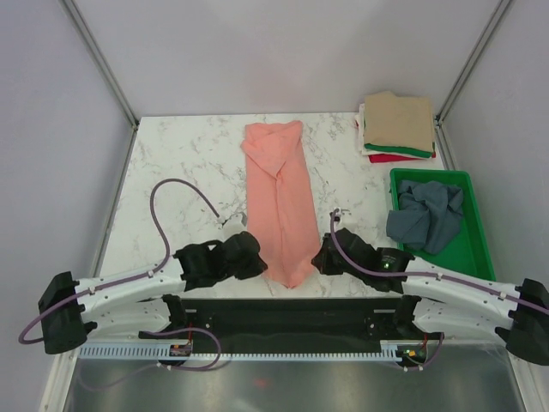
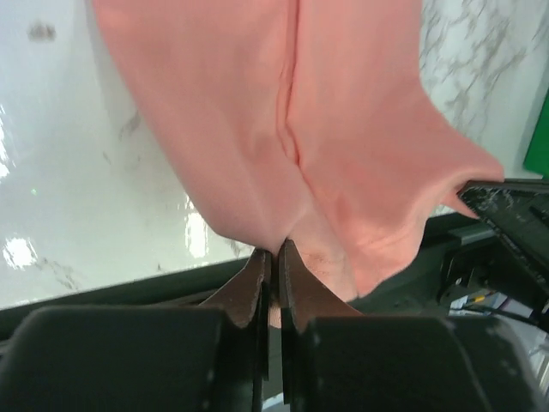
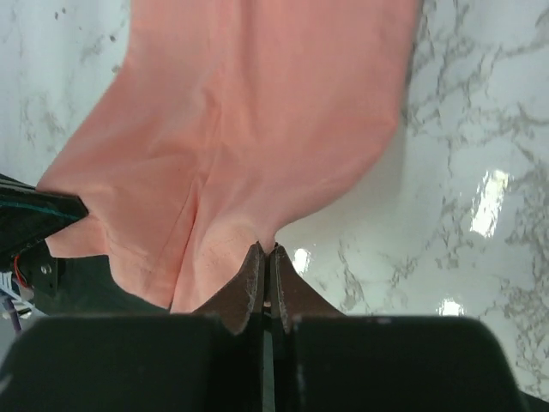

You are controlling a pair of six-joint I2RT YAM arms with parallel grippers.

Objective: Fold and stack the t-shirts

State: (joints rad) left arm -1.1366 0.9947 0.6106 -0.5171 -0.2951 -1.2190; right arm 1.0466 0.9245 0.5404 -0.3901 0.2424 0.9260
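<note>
Stacking is partly done: folded shirts (image 1: 397,124) are piled far right, a grey shirt (image 1: 426,215) is left unfolded, and the half-folded pink shirt (image 1: 280,197) is clenched by both jaws.

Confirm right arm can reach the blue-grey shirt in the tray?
Likely, path-wise: nothing lies between right gripper and blue-grey shirt. But it is shut on the salmon shirt; release first.

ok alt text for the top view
The left gripper and right gripper pinch the near end of a salmon-pink t-shirt folded into a long strip on a table. At right, stacked folded shirts and a green tray holding a crumpled blue-grey shirt.
</note>
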